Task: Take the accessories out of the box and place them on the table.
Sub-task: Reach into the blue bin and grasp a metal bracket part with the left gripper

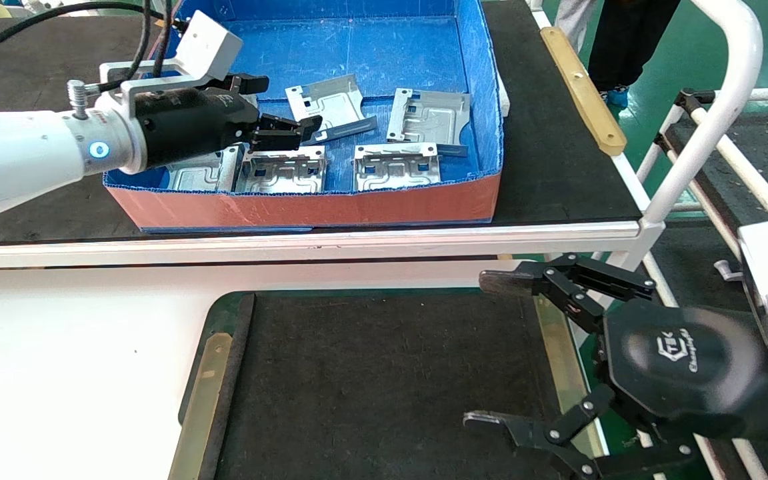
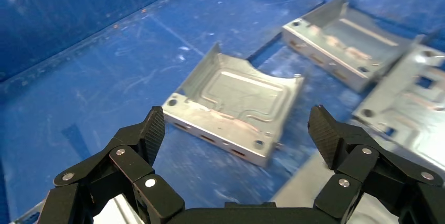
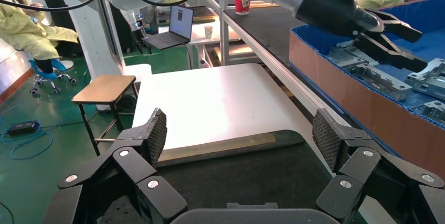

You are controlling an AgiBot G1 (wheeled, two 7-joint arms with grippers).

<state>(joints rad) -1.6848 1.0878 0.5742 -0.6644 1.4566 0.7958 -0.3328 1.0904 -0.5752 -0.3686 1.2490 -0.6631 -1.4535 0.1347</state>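
Inside the box (image 1: 424, 193), the left end effector (image 1: 289, 107) hovered released above the accessories (image 2: 233, 114); the right end effector (image 1: 491, 350) waited spread over the surface (image 1: 384, 387).

A factory workshop: green painted floor (image 3: 63, 166), black-matted worktop (image 1: 557, 133) with white rails, a laptop (image 3: 176, 27) on a stand, and workers in yellow coats (image 3: 31, 30) nearby.
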